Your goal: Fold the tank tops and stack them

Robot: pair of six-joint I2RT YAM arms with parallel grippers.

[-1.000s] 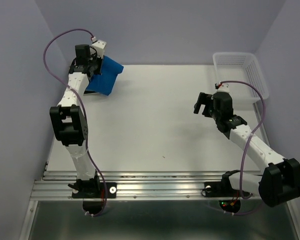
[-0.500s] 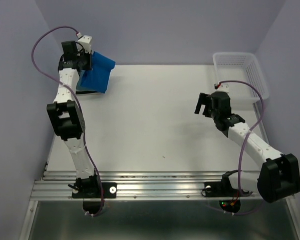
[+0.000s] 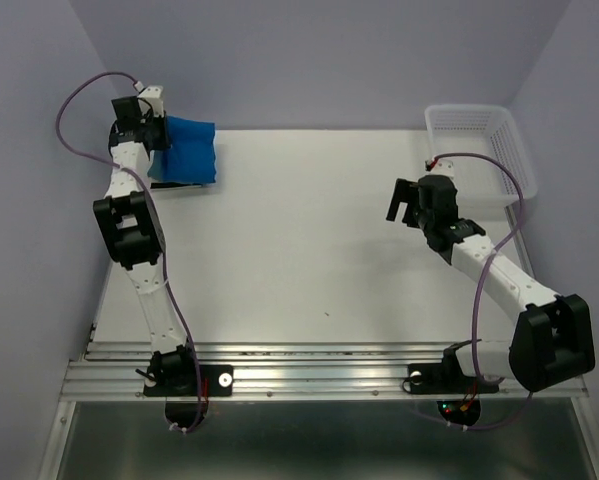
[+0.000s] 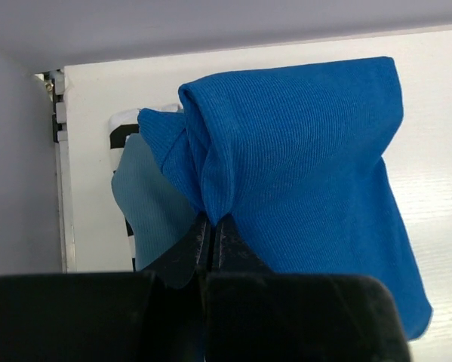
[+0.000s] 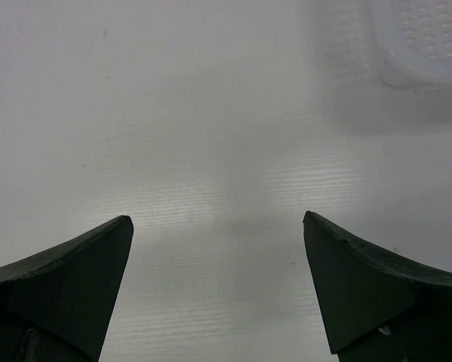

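Tank tops, all three gathered at the far left corner of the desk (image 3: 309,250).

Nearest the viewer, the metal rail (image 3: 319,365) carries both arm bases. Beyond it the white surface runs bare across the middle, which is the widest free room for either arm to move.

The right tool (image 3: 403,208) hangs over the right-hand part of this area with its jaws spread wide and nothing between them. It appears to be waiting clear of the work.

Farther back and to the left, the left tool (image 4: 212,226) is pressed together on a bunched fold of the royal blue tank top (image 4: 309,166). The cloth fans out from the pinch and drapes downward. The teal tank top (image 4: 146,204) shows at its left side, and a strip of the striped tank top (image 4: 121,134) shows behind that. The blue one seems to be held by one gathered edge so that it can be laid as the top layer of the stack. Whether it already rests fully on the pile cannot be told.

Margins here are tight: the left wall (image 3: 39,200) and the back wall stand close to the left arm, and the pile lies near the desk's left edge.

At the far right corner stands the white lattice basket (image 3: 469,108), well apart from the garments.
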